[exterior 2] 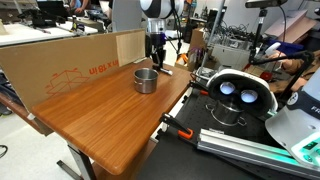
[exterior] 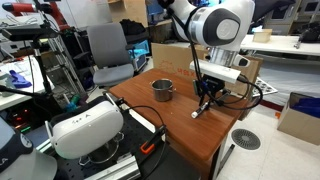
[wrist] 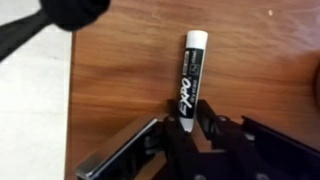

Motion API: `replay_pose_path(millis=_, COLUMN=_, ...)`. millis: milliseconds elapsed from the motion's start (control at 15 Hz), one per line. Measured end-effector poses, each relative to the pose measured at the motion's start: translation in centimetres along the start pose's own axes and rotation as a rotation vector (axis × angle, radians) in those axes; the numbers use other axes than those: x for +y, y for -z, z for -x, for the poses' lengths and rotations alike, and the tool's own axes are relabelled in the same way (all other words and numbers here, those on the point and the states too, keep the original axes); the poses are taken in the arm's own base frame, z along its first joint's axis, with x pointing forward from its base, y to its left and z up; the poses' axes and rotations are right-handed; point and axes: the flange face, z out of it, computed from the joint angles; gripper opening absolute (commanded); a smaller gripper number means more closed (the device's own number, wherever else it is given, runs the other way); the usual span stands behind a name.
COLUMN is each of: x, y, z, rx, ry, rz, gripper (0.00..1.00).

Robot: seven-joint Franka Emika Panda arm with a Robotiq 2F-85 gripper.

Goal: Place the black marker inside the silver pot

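Note:
The black marker (wrist: 190,80), with white "EXPO" lettering and a greyish-white end, lies along the wooden table in the wrist view. Its near end sits between my gripper's fingers (wrist: 183,125), which are still closing on it. In an exterior view my gripper (exterior: 205,98) points down at the table right of the silver pot (exterior: 163,90), with the marker (exterior: 198,112) slanting down to the tabletop. The pot (exterior 2: 145,80) also shows upright with my gripper (exterior 2: 155,57) just behind it. A sliver of the pot is in the wrist view, at the right edge.
The wooden table (exterior: 190,138) ends close to the gripper's side. A cardboard wall (exterior 2: 70,65) runs along the table's far edge. A white rounded device (exterior 2: 235,92) and cables sit beside the table. A grey chair (exterior: 108,55) stands behind.

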Motion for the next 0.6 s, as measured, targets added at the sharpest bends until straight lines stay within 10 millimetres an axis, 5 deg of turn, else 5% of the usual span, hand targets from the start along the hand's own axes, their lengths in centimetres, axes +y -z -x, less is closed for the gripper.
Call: replay_pose_path(millis=600, x=-1.8, y=0.3, z=-1.0, rx=0.011, ry=0.029, rz=-0.012, gripper=0.05)
